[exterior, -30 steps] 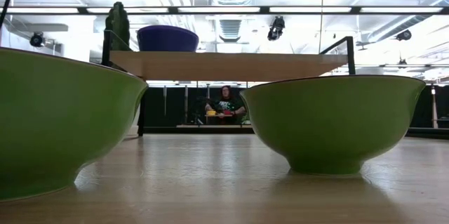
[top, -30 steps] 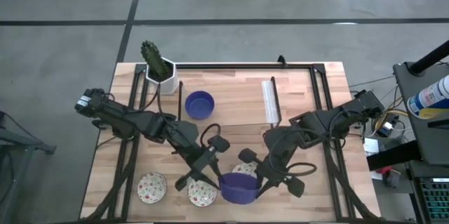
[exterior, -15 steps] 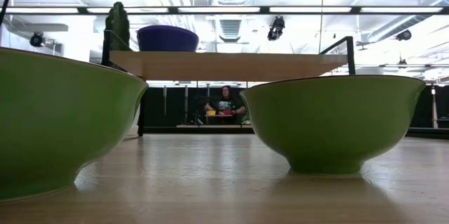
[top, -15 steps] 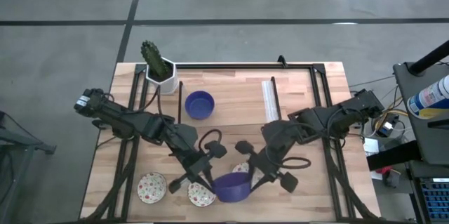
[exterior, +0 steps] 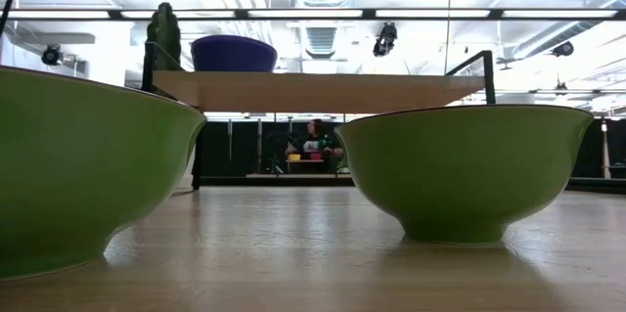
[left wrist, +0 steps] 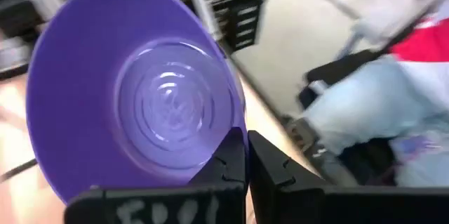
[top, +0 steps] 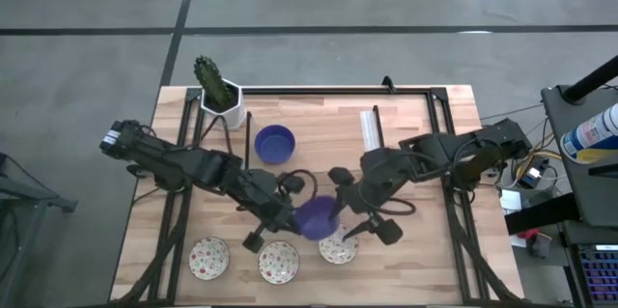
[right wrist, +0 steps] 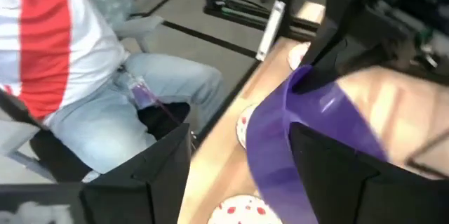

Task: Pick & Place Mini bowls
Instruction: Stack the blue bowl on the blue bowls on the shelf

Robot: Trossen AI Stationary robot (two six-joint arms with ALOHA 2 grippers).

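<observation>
A deep blue mini bowl (top: 317, 218) hangs tipped on its side above the table's middle, with my left gripper (top: 294, 219) shut on it. My right gripper (top: 359, 207) stands open just to its right, and the bowl's edge (right wrist: 309, 133) shows between its fingers. A second blue bowl (top: 275, 144) rests on its base farther back. Three speckled cream bowls (top: 209, 257) (top: 278, 262) (top: 338, 245) sit in a row along the near edge. My left gripper pinches the blue bowl's rim (left wrist: 228, 136) between its two fingers, one inside the bowl and one outside. The fingers slant down from the table's left. The bowl is lifted clear and tipped on edge, its hollow facing the wrist. Whether my right gripper touches the bowl I cannot tell.
A white pot with a green cactus (top: 217, 91) stands at the far left corner. A black frame (top: 372, 139) crosses the table. A person in a red-and-white shirt (right wrist: 56, 34) sits by the near edge. Two large green bowls (exterior: 78, 175) (exterior: 465, 170) fill the low view.
My right gripper has opened and let go of the blue bowl, while my left gripper has shut on its rim. The bowl has gone from above the near edge toward the table's middle, carried by my left gripper. My right gripper has also drawn toward the far edge.
</observation>
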